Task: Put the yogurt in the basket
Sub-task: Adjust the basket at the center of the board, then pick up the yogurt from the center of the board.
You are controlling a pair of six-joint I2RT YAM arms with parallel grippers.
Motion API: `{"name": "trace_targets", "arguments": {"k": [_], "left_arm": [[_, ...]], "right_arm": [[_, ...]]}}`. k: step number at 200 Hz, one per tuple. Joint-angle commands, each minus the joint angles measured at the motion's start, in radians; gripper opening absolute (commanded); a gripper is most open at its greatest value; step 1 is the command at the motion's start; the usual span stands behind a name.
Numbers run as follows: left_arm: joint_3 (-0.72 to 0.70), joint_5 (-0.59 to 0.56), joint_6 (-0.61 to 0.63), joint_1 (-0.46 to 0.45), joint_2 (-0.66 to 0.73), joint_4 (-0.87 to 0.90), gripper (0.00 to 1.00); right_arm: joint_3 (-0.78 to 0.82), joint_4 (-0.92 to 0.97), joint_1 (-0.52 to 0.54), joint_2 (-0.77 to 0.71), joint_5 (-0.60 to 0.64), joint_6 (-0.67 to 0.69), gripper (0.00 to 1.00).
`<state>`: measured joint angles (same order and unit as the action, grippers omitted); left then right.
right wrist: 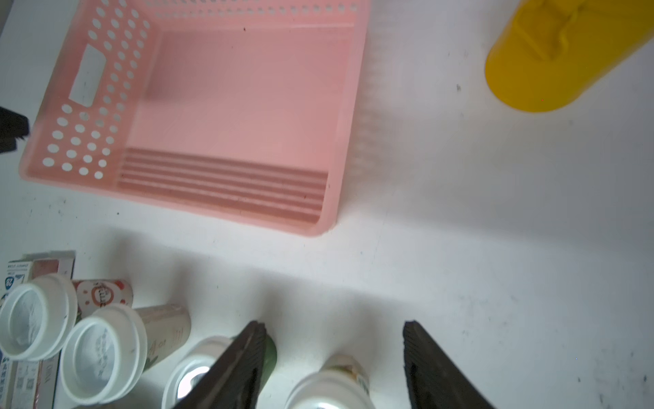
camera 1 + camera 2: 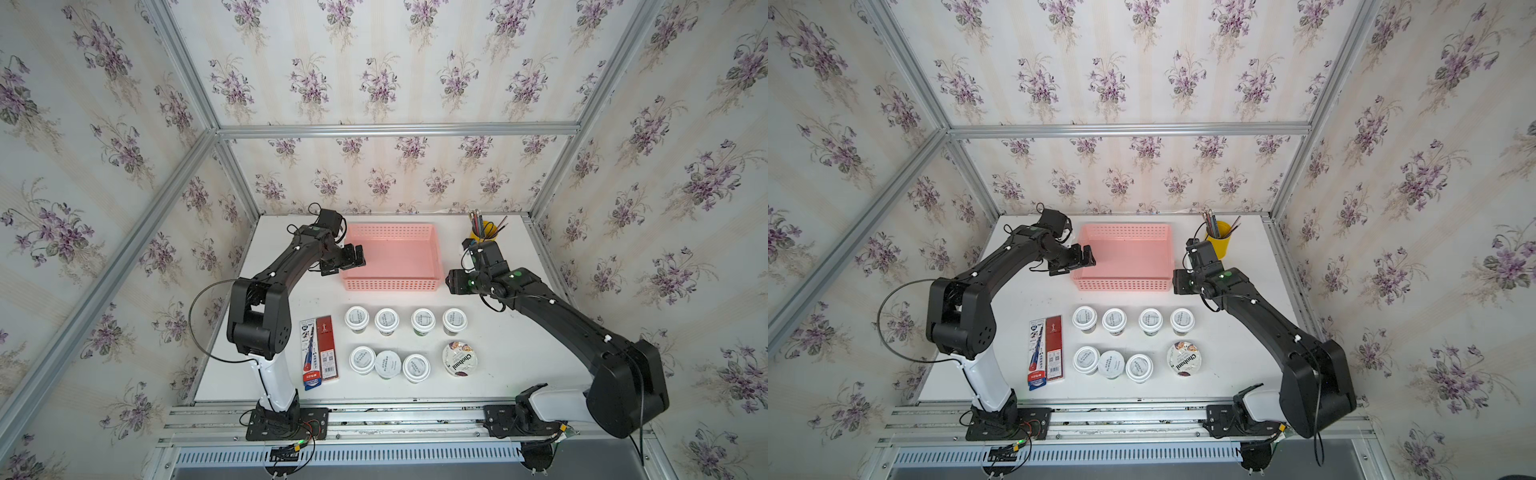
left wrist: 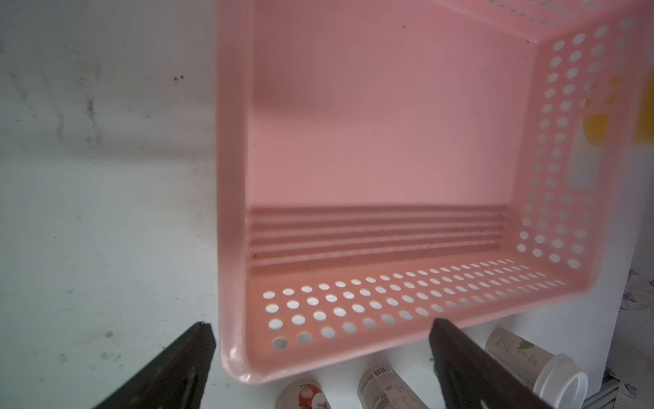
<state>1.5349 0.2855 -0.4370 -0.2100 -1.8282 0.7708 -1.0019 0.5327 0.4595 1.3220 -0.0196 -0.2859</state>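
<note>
The pink basket [image 2: 390,284] [image 2: 1125,284] stands at the back middle of the table with nothing in it. Several white-lidded yogurt cups [image 2: 387,321] stand in two rows in front of it, and the flat Chobani cup [image 2: 460,359] is at the front right. My left gripper [image 2: 347,264] [image 3: 322,329] is open over the basket's left rim, and the basket's [image 3: 389,290] near corner shows between its fingers. My right gripper [image 2: 455,282] [image 1: 334,324] is open by the basket's right front corner, above the rightmost back-row cup [image 1: 332,386], which it does not touch.
A yellow pencil cup [image 2: 484,232] [image 1: 552,60] stands at the back right, close behind my right wrist. Two flat pen packages [image 2: 319,353] lie left of the yogurt rows. Floral walls and aluminium framing enclose the table on three sides.
</note>
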Motion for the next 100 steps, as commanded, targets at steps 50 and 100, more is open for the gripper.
{"name": "trace_targets", "arguments": {"k": [50,100], "left_arm": [[-0.032,-0.231,0.027,0.001,0.232,0.074,0.99],[-0.074,-0.308,0.037,0.002,0.353,0.099,0.99]], "right_arm": [[0.087,0.284,0.182,-0.124,0.063,-0.177,0.78],[0.114,0.278,0.229,-0.114,0.103,-0.208,0.85]]}}
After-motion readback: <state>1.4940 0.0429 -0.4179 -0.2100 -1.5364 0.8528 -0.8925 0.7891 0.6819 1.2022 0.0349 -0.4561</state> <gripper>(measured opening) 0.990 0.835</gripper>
